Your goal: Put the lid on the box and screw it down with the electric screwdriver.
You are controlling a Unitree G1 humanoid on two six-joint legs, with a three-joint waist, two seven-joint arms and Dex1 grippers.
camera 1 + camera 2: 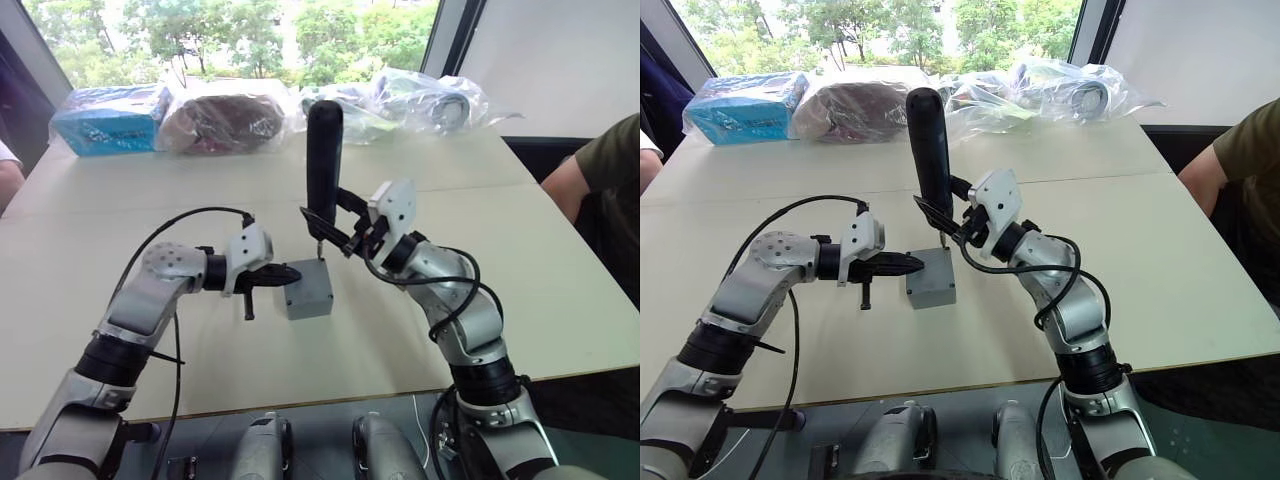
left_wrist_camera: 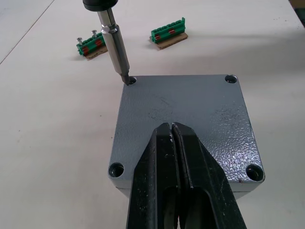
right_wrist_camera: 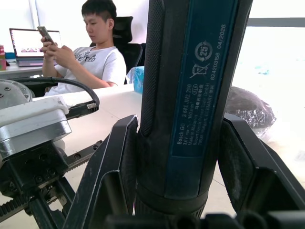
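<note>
The grey lid (image 2: pixel 190 102) lies flat on the grey box (image 1: pixel 308 292) near the middle of the table, with screw holes at its corners. My left gripper (image 1: pixel 290 272) is shut, and its closed fingertips (image 2: pixel 170 126) rest on top of the lid. My right gripper (image 1: pixel 335 232) is shut on the electric screwdriver (image 1: pixel 323 160), holding it upright over the box. The metal bit (image 2: pixel 116 47) stands in the lid's back right corner hole. In the right wrist view the dark blue barrel (image 3: pixel 190 95) sits between the two black fingers.
Two small green terminal blocks (image 2: pixel 91 45) (image 2: pixel 168 34) lie on the table just to the right of the box. Plastic-wrapped bundles and a blue package (image 1: pixel 108 120) line the far edge. One person (image 1: pixel 600 170) sits at the right, and another person (image 3: pixel 90 52) sits holding a phone.
</note>
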